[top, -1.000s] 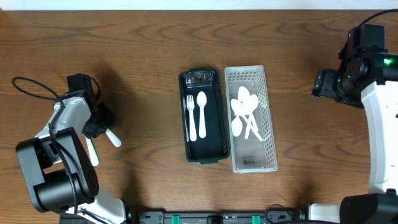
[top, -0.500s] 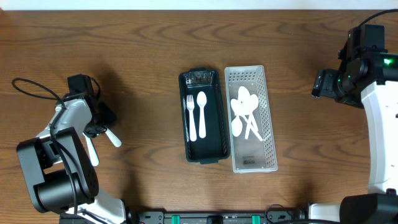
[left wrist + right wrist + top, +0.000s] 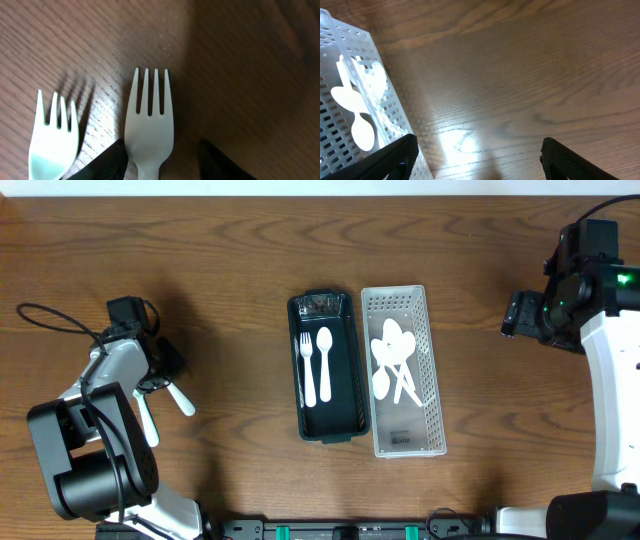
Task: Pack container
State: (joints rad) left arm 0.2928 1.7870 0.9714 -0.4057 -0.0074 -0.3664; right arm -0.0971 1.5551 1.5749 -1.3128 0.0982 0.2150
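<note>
A dark container (image 3: 347,370) in the middle of the table holds a white fork (image 3: 308,368) and a white spoon (image 3: 325,365). My left gripper (image 3: 163,383) is low over the table at the far left. In the left wrist view its open jaws (image 3: 162,152) straddle the neck of a white fork (image 3: 149,115) lying on the wood; the left finger is against the fork, the right one apart from it. This fork (image 3: 182,401) also shows overhead. A second fork (image 3: 52,142) lies beside it. My right gripper (image 3: 512,313) is open and empty (image 3: 480,155).
A white perforated tray (image 3: 425,310) with several white spoons (image 3: 393,360) stands right of the container; its corner shows in the right wrist view (image 3: 350,60). A black cable (image 3: 55,320) loops near the left arm.
My left gripper has shifted slightly toward the far side. The forks, container and right arm have not moved.
</note>
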